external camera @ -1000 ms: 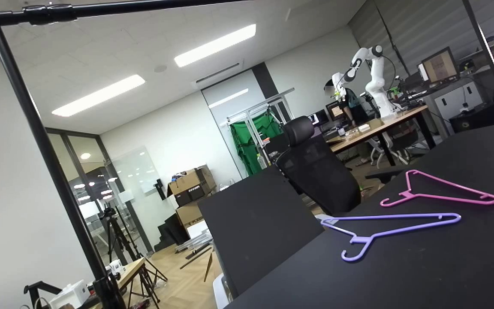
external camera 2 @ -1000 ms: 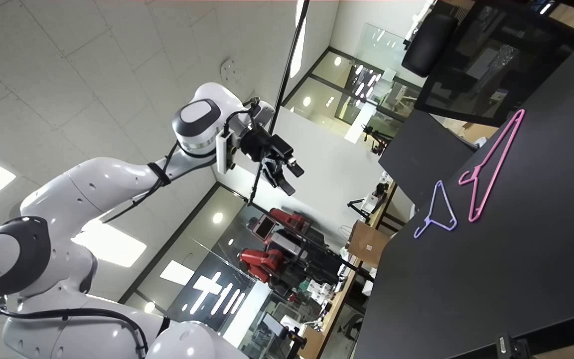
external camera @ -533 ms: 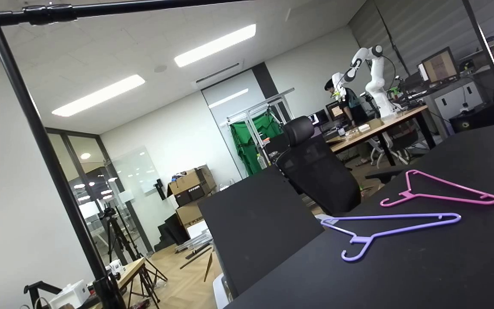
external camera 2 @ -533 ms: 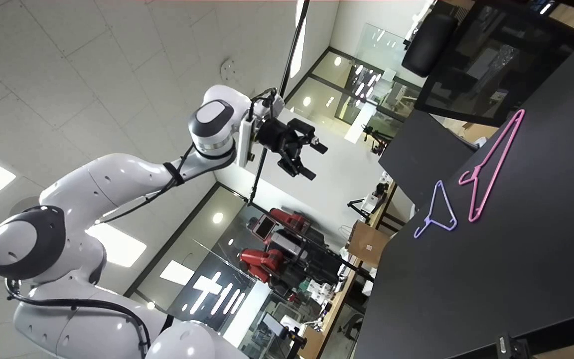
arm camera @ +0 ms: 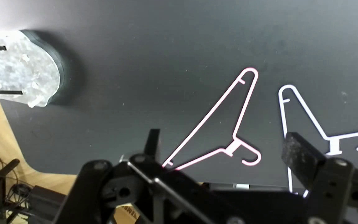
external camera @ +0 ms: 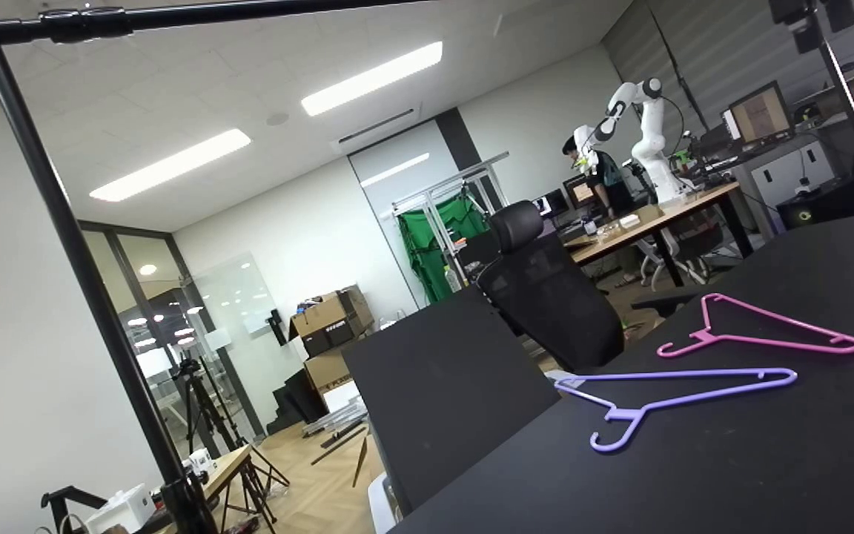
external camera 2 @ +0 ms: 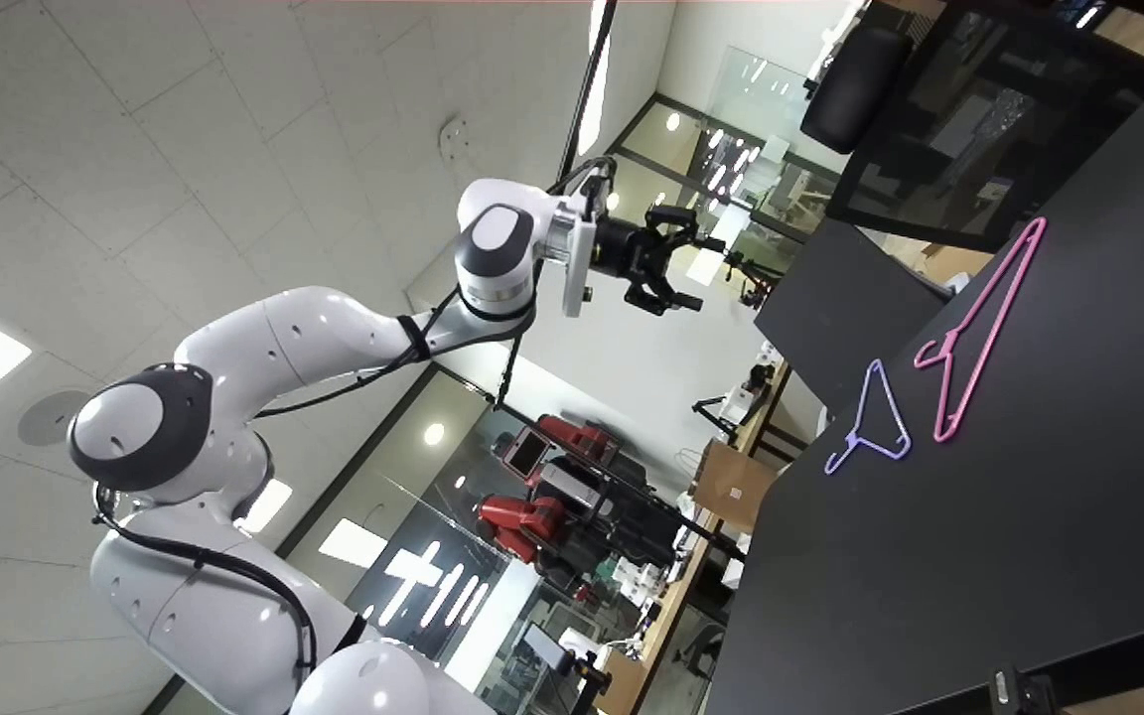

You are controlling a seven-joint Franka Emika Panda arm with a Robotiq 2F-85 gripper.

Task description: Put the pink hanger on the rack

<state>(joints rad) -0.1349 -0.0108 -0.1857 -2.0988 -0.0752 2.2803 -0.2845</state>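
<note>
Gripper (external camera 2: 702, 273) spread, nothing grasped
The purple hanger (external camera: 694, 400) could be snagged, since the pink hanger (external camera: 775, 343) is laid just beside it.

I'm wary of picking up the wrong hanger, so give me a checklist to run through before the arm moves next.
1. Hand open with nothing in it: ok.
2. Pink hanger on the table, visible: ok; the wrist view hides one end.
3. Pink hanger apart from the lavender hanger: ok.
4. Hand at the pink hanger: not ok; it hangs above, apart from it.
5. Fingers sure to miss the lavender hanger going down: cannot tell; one covers part of it in the wrist view.
6. Top bar of the rack fully visible: not ok; an exterior view cuts it off.
</note>
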